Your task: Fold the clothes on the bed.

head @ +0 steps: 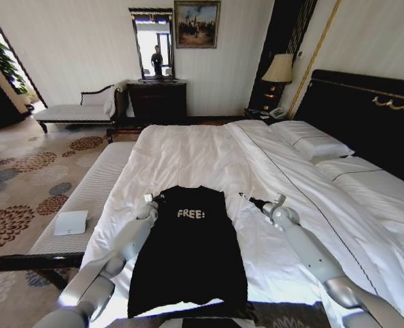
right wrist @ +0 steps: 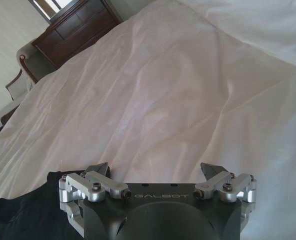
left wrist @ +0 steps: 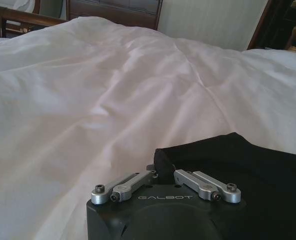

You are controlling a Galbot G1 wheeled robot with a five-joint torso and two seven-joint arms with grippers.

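Note:
The clothes are one black T-shirt (head: 188, 263) with white "FREE!" lettering, lying flat and narrow on the white bed (head: 188, 154) near its front edge. My left gripper (head: 149, 200) is at the shirt's far left corner. In the left wrist view the left gripper (left wrist: 163, 173) is shut on that corner of the T-shirt (left wrist: 248, 167). My right gripper (head: 260, 199) is moving over the white sheet just right of the shirt's far right corner. The right wrist view shows the right gripper (right wrist: 157, 169) open, with the T-shirt (right wrist: 17, 215) off to one side and nothing between its fingers.
White pillows (head: 311, 140) lie against the dark headboard (head: 366, 113) at the right. A striped bench (head: 85, 198) with a white pad (head: 72, 222) runs along the bed's left side. A chaise (head: 75, 111), dresser (head: 157, 99) and lamp (head: 278, 68) stand beyond.

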